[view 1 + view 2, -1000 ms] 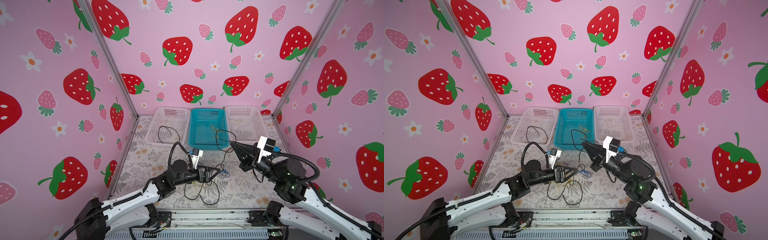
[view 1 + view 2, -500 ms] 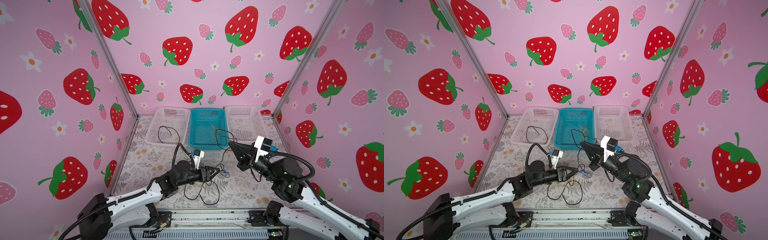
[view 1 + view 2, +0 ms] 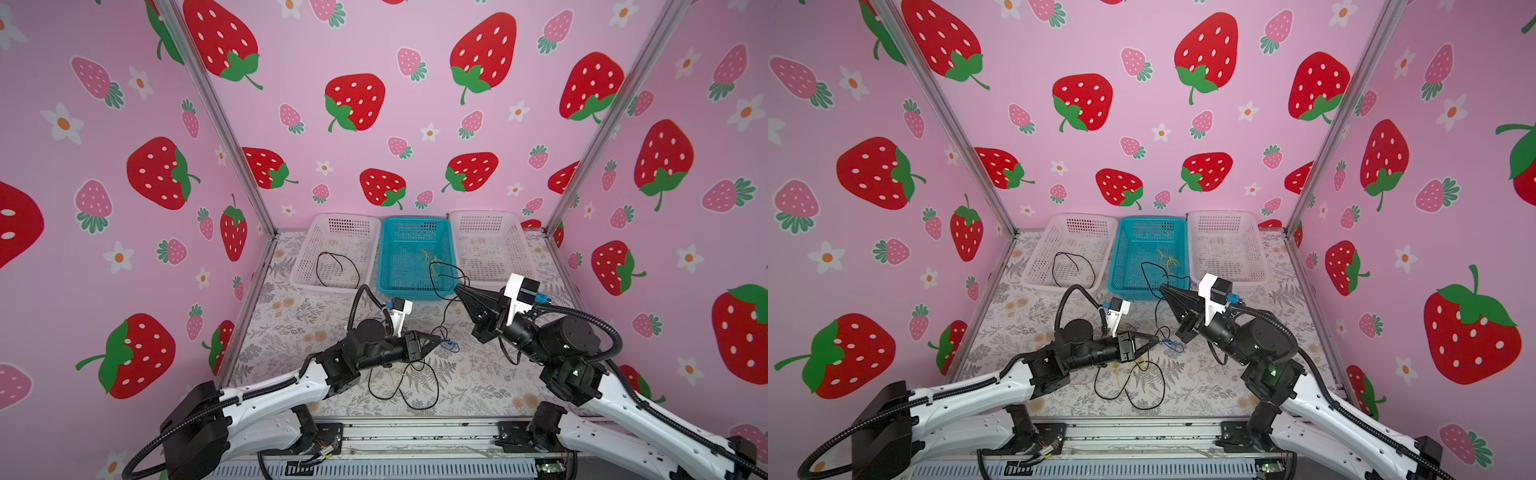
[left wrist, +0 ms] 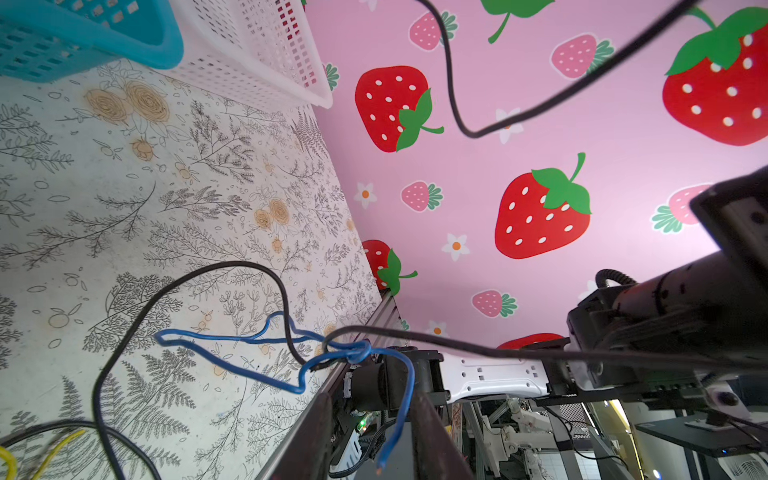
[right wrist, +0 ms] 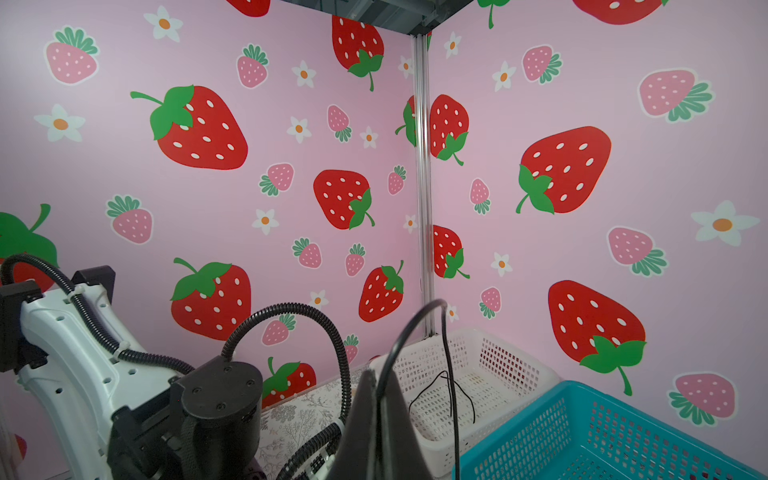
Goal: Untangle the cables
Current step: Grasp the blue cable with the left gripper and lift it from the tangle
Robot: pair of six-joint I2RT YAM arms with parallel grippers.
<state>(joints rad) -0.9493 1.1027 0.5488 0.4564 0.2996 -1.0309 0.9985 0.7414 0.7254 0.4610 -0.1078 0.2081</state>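
In both top views my left gripper (image 3: 437, 335) (image 3: 1155, 341) lies low over the table, its tips at the knotted blue cable (image 3: 451, 344) (image 3: 1169, 343). In the left wrist view the left gripper (image 4: 372, 409) is open by a narrow gap, and the blue cable (image 4: 232, 357) drops its loose end between the fingers without touching them. My right gripper (image 3: 458, 287) (image 5: 374, 379) is shut on a black cable (image 3: 444, 272) (image 5: 405, 332) and holds it up in front of the teal basket (image 3: 388, 286). That cable runs down through the blue knot to loops (image 3: 415, 388) on the table beside a yellow cable (image 3: 400, 372).
Three baskets stand along the back wall. The left white basket (image 3: 305, 266) holds a separate black cable (image 3: 337, 270). The teal one holds a yellow cable (image 3: 428, 258). The right white basket (image 3: 519, 253) shows nothing inside. Pink strawberry walls close in three sides.
The left gripper's jaws have narrowed from wide open around the blue cable's end, and the left arm has edged forward. The right gripper has hardly moved.
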